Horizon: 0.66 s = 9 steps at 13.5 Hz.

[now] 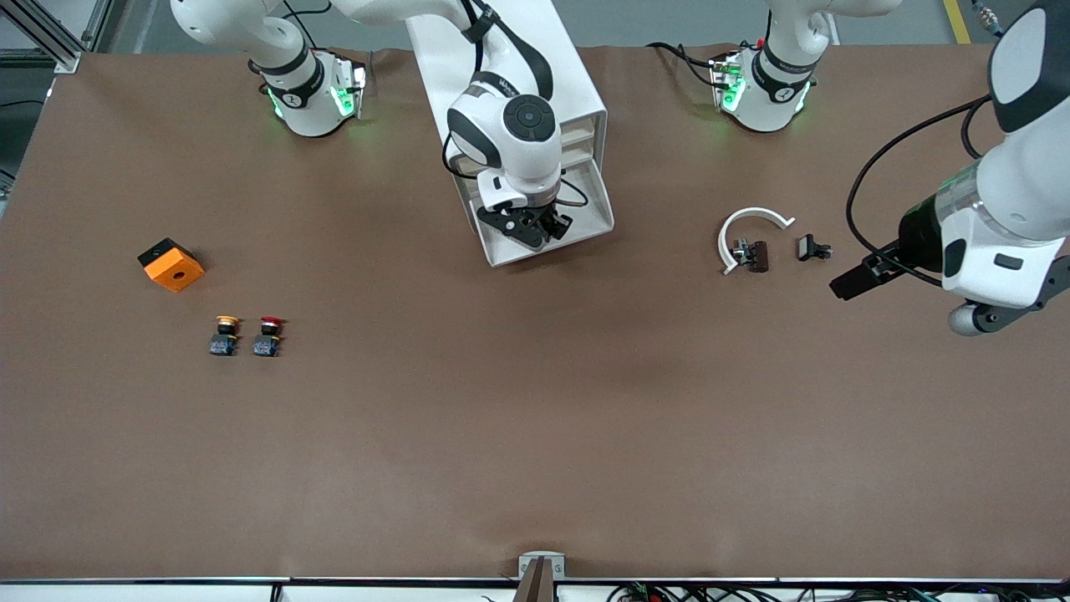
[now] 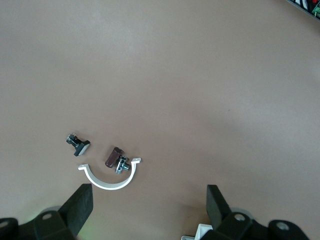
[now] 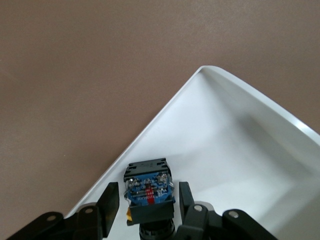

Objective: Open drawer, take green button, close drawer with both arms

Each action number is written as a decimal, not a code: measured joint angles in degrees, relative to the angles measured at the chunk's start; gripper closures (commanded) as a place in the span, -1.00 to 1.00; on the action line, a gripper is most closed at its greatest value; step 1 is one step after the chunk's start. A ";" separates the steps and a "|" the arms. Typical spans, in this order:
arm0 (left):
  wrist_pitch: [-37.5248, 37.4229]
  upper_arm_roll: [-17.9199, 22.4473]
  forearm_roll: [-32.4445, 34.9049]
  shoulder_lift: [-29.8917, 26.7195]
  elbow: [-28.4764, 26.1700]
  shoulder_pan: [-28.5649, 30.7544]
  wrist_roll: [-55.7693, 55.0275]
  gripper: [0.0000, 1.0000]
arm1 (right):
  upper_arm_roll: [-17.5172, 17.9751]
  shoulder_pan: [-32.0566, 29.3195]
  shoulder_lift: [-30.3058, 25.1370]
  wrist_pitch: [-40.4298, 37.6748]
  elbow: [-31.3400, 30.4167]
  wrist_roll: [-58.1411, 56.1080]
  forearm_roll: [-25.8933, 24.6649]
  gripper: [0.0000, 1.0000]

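Right wrist view: I see right hand (image 3: 146,202) straddling button (image 3: 148,189), grip probably incomplete.
Drawer (image 1: 577,219): open; closing remains.
Left hand (image 2: 147,205): spread, waiting.

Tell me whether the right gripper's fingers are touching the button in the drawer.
Apart. The right wrist view shows the right gripper straddling the button in the open drawer, with a white gap at each finger.

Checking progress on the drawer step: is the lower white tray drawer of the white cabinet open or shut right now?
Open: the white tray drawer juts from the boxy white cabinet, with the right gripper inside.
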 measured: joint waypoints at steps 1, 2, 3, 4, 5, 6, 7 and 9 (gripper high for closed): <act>-0.10 0.01 0.00 -0.15 -0.07 0.51 1.24 -1.00 | -0.01 0.06 0.08 0.00 0.00 0.04 -0.13 0.03; -0.21 0.01 0.00 -0.32 -0.21 0.92 2.48 -1.00 | -0.01 0.11 0.15 0.00 0.00 0.04 -0.18 0.05; -0.26 0.00 0.00 -0.48 -0.40 1.17 3.32 -1.00 | -0.01 0.12 0.20 -0.01 0.00 0.06 -0.19 0.07; -0.30 0.00 0.00 -0.64 -0.67 1.28 3.92 -1.00 | -0.03 0.12 0.23 -0.02 0.00 0.24 -0.19 0.14; -0.31 0.00 0.00 -0.92 -1.13 1.33 4.58 -1.00 | -0.05 0.12 0.25 -0.02 0.00 0.67 -0.19 0.27; -0.31 0.00 0.00 -1.44 -1.95 1.35 5.31 -1.00 | -0.05 0.12 0.27 -0.01 0.00 0.93 -0.19 0.43; -0.31 -0.01 0.00 -2.05 -2.77 1.37 5.96 -1.00 | -0.05 0.12 0.28 -0.01 0.00 1.05 -0.19 0.60; -0.04 -0.13 0.00 -3.29 -4.25 2.16 8.74 -1.00 | -0.06 0.13 0.29 -0.01 0.01 1.07 -0.19 1.00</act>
